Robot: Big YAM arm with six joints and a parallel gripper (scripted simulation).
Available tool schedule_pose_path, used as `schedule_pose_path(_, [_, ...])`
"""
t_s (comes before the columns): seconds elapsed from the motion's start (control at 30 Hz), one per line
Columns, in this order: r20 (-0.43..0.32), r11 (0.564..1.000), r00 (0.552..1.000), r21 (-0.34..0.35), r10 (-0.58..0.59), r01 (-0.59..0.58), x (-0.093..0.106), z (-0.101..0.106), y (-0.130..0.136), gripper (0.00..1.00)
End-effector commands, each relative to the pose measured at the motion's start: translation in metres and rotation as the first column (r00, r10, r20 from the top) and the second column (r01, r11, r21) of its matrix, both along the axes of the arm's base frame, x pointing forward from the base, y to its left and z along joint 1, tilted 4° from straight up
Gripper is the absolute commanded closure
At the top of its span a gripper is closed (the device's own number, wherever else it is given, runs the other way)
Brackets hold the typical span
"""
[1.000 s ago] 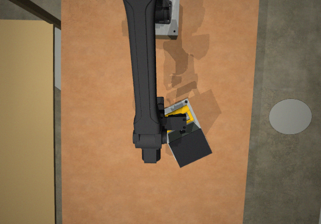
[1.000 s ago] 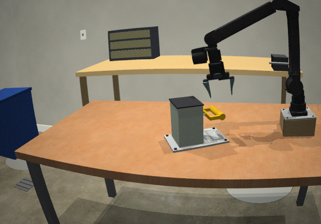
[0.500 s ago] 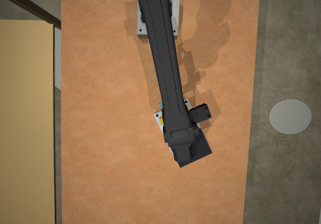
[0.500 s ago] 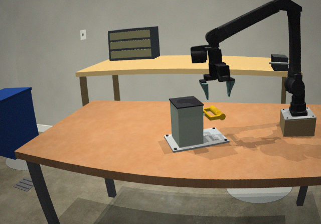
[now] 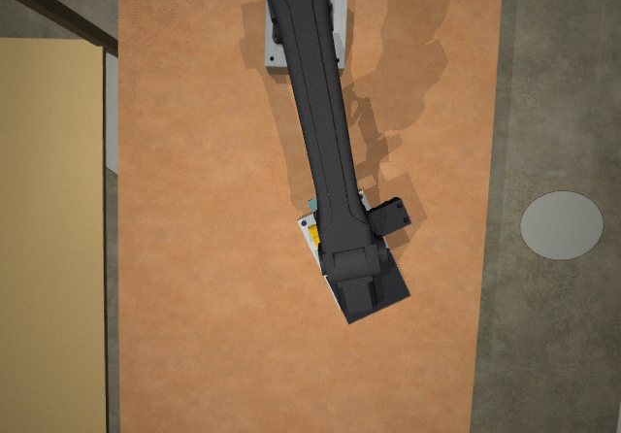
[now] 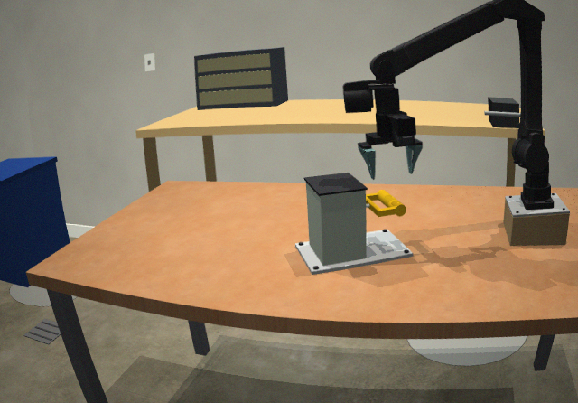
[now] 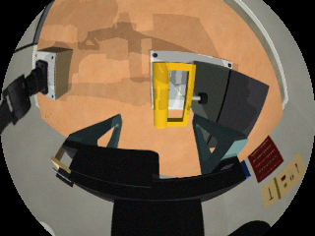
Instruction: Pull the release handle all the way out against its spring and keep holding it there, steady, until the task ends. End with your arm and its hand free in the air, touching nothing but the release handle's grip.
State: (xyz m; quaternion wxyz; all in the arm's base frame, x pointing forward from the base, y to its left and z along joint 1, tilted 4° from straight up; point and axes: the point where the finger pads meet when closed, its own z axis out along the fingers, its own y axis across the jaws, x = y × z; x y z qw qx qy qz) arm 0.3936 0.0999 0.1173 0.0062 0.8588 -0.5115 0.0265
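The yellow release handle [image 6: 386,202] [image 5: 313,234] [image 7: 159,94] sticks out from the side of a grey housing [image 6: 336,223] [image 7: 226,101] with a black top [image 5: 393,287]. The housing stands on a light base plate [image 6: 394,245] [image 5: 304,224]. My gripper [image 6: 391,174] [image 7: 157,117] is open and empty. It points down and hangs a short way above the handle, touching nothing. In the overhead view the arm hides most of the handle and the gripper. In the wrist view the handle lies between and beyond my two teal fingers.
The arm's base pedestal [image 6: 536,223] [image 5: 341,16] [image 7: 53,73] stands at the right of the orange table [image 6: 186,249]. Behind is a second table with a drawer cabinet [image 6: 237,79]. A blue bin [image 6: 28,211] stands on the floor at left.
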Motion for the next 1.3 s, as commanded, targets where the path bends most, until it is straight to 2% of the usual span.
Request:
schedule_pose_path(0.0, [0.042, 1.0, 0.999, 0.006, 0.03, -0.03, 0.0034, 0.0119, 0.006, 0.0])
schedule_pose_path(0.47, [0.047, 0.999, 0.998, 0.006, 0.038, -0.038, 0.0033, 0.0129, 0.0081, 0.0])
schedule_pose_path(0.5, [0.047, 0.999, 0.998, 0.006, 0.038, -0.038, 0.0033, 0.0129, 0.0081, 1.0])
schedule_pose_path(1.27, [0.047, 0.999, 0.998, 0.006, 0.038, -0.038, 0.0033, 0.0129, 0.0081, 1.0])
